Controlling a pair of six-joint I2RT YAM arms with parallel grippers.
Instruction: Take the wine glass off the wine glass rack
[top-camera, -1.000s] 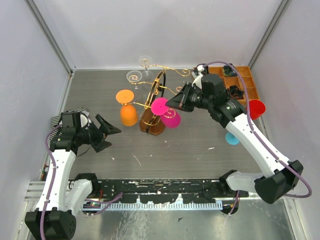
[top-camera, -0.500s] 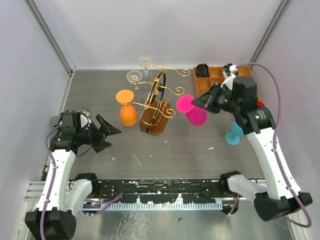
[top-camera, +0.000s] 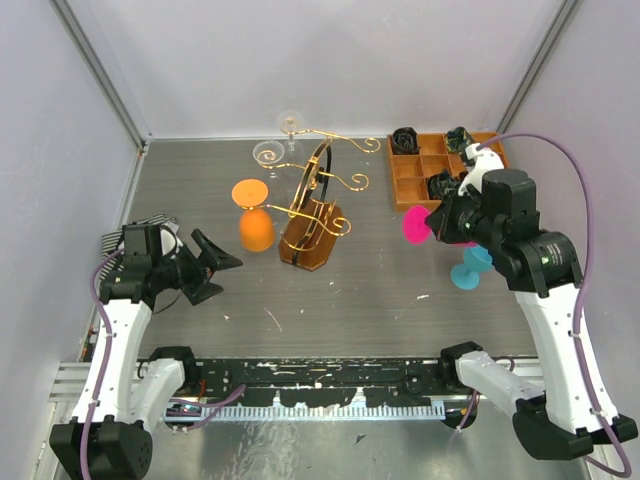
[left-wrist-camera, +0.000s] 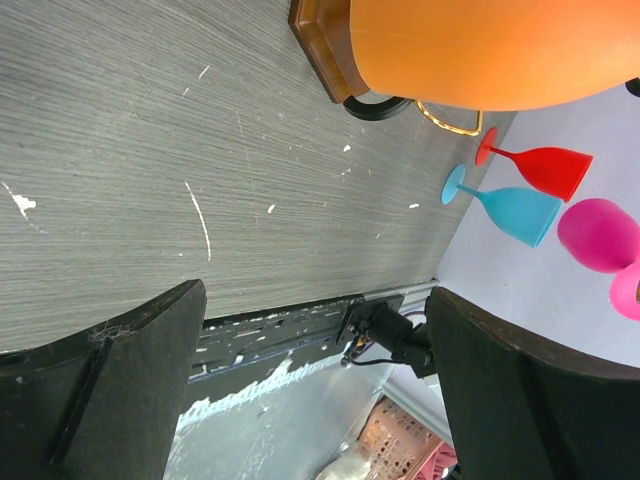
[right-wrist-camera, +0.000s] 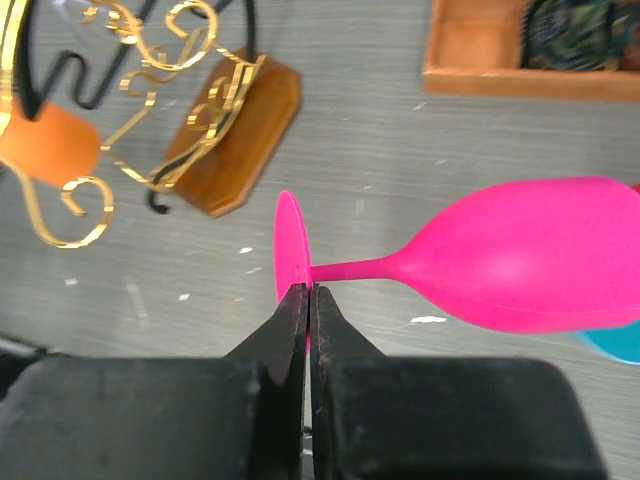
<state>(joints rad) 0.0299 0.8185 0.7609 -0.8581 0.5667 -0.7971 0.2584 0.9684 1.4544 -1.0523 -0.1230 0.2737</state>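
Top external: glass (top-camera: 416, 224) farther from rack (top-camera: 305, 248)

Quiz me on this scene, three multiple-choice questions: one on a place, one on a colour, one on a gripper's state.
1. Where is the pink glass? A. In the left gripper. B. In the right gripper, clear of the rack. C. Hanging on the rack.
2. The one opaque glass on the rack is: A. Orange. B. Green. C. Black.
3. The left gripper is: A. Shut on a stem. B. Shut, empty. C. Open, empty.
Answers: 1 B, its foot is pinched away from the rack. 2 A, the orange glass hangs from a gold arm. 3 C, jaws wide, nothing between.
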